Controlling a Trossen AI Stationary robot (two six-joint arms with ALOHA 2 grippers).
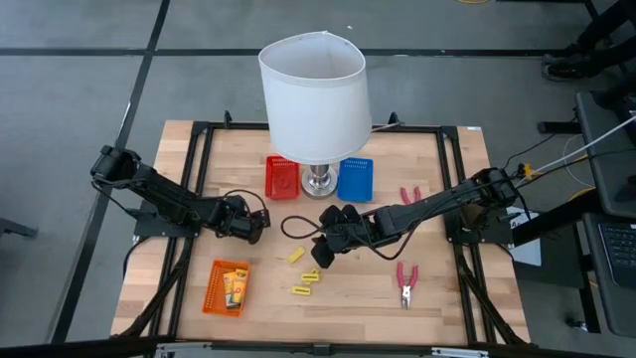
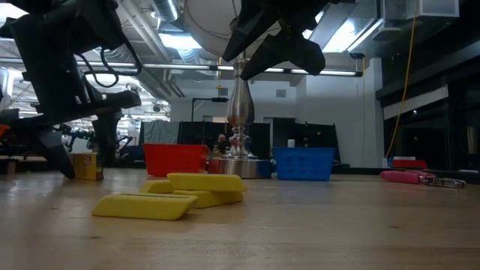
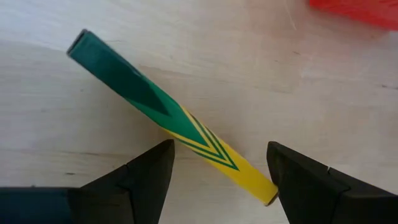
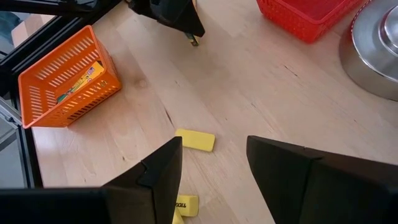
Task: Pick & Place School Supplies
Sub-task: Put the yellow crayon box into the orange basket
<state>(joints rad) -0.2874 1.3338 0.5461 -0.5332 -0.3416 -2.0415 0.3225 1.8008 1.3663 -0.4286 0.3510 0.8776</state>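
A long green-and-yellow packet (image 3: pixel 155 102) stands on its narrow edge on the wooden table. My left gripper (image 3: pixel 221 152) is open over the packet, one finger on each side of its yellow end; in the high view this gripper (image 1: pixel 255 225) hides it. My right gripper (image 4: pixel 214 149) hangs open above the table with nothing between its fingers, over a plain yellow piece (image 4: pixel 195 140) and a printed one (image 4: pixel 185 204). Four yellow pieces (image 1: pixel 303 274) lie near the table's front. Two red-handled pliers (image 1: pixel 405 283) (image 1: pixel 409 195) lie on the table's right side. My left gripper points steeply down with the packet's yellow end (image 3: pixel 249 177) running slantwise across the gap between its fingers. Whether either finger touches the packet I cannot tell. The packet stands on the table.
A white-shaded lamp (image 1: pixel 313 99) stands at the far middle, with a red basket (image 1: pixel 282 177) to its left and a blue basket (image 1: pixel 356 177) to its right. My right arm's black cord (image 1: pixel 295 227) loops between the arms. An orange basket (image 1: pixel 227 286) holding a yellow packet sits near front left.
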